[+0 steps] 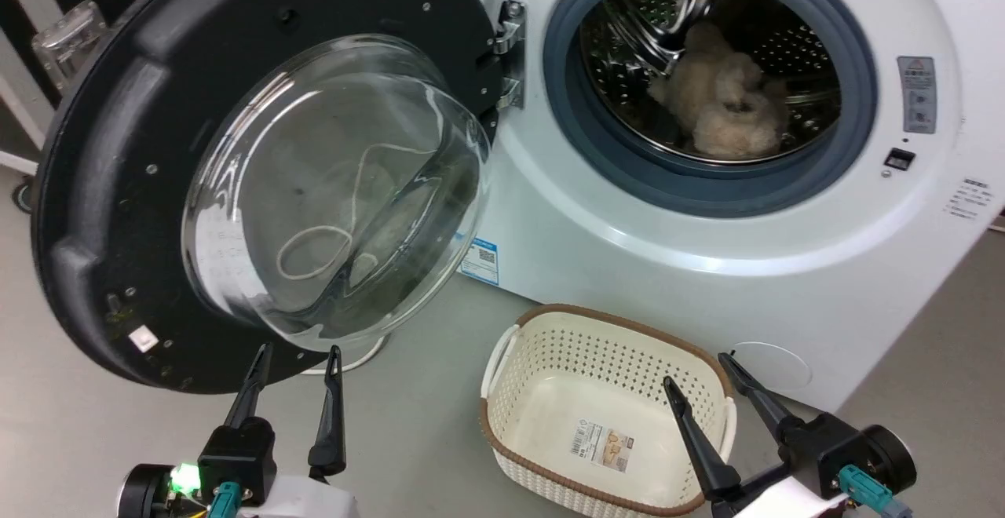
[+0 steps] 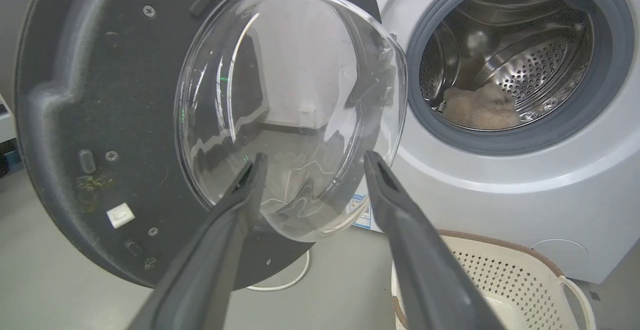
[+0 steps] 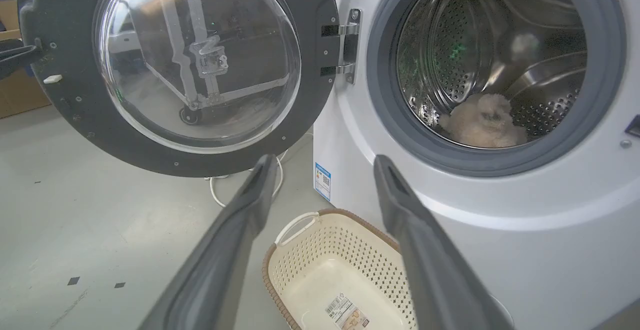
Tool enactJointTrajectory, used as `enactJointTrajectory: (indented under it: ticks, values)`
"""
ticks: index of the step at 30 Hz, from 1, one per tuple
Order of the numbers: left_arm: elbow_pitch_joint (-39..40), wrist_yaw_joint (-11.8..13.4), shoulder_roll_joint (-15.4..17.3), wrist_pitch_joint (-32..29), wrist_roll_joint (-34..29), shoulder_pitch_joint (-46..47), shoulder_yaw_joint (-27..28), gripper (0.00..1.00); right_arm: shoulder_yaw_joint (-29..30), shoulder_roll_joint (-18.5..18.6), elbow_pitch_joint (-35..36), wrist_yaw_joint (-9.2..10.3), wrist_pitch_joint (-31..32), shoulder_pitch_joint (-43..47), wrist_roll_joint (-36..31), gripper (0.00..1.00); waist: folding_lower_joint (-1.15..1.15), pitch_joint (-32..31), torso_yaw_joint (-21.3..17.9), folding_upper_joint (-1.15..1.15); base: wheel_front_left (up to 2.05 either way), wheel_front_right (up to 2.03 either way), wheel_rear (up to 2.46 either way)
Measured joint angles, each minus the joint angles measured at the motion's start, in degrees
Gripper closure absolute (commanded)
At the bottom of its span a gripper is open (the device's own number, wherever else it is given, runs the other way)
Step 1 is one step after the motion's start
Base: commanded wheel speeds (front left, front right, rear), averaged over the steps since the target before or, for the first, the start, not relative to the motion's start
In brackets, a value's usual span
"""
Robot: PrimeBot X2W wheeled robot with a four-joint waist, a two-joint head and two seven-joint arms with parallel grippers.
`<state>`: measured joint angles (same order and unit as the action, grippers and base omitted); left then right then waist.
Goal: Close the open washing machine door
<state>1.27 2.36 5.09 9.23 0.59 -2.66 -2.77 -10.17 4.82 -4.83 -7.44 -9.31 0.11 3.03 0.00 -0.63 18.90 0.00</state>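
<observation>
The top edge of the head view cuts off the upper rim of the washing machine door (image 1: 102, 188) and the top of the drum opening (image 1: 710, 192). A white cable (image 1: 363, 356) on the floor is mostly hidden behind the door's lower rim. A clear plastic piece (image 1: 69, 35) behind its upper left rim cannot be identified. The pale fluffy item (image 1: 722, 106) in the drum is too shapeless to name. Print on the warning labels (image 1: 916, 94), the blue sticker (image 1: 480, 260) and the basket label (image 1: 603, 447) is too small to read. A finger of the right gripper (image 1: 696, 369) covers part of the right rim of the basket (image 1: 550, 353).
</observation>
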Motion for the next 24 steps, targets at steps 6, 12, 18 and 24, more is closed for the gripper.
enactJointTrajectory:
  ticks: [6, 12, 18, 24]
  values:
    - [-0.2, 0.01, 0.09, 0.68, 0.1, -0.09, -0.02, 0.0, -0.8, 0.16, -0.27, 0.0, -0.66, -0.01, 0.09, 0.0, 0.0, 0.03, 1.45, 0.0, 0.0, 0.0, 0.0]
    - [-0.53, 0.0, 0.66, 1.44, 0.1, -0.16, -0.2, 0.0, -1.24, 0.18, -0.38, 0.0, -1.41, 0.0, 0.09, 0.0, 0.0, 0.0, 2.83, 0.0, 0.0, 0.0, 0.0]
    - [3.42, 0.07, 2.14, 2.53, 2.43, 0.63, 3.92, 1.0, -1.56, 0.25, -0.35, 0.0, -2.5, 0.09, 0.09, 0.0, 0.0, 0.1, 5.22, 0.0, 0.0, 0.0, 0.0]
    - [7.39, -3.26, 4.49, 3.69, 13.43, 8.52, 17.14, 1.0, -1.44, 1.04, -0.19, 0.0, -3.5, 0.7, 0.07, 0.0, 0.0, 1.13, 6.72, 0.0, 0.0, 0.0, 0.0]
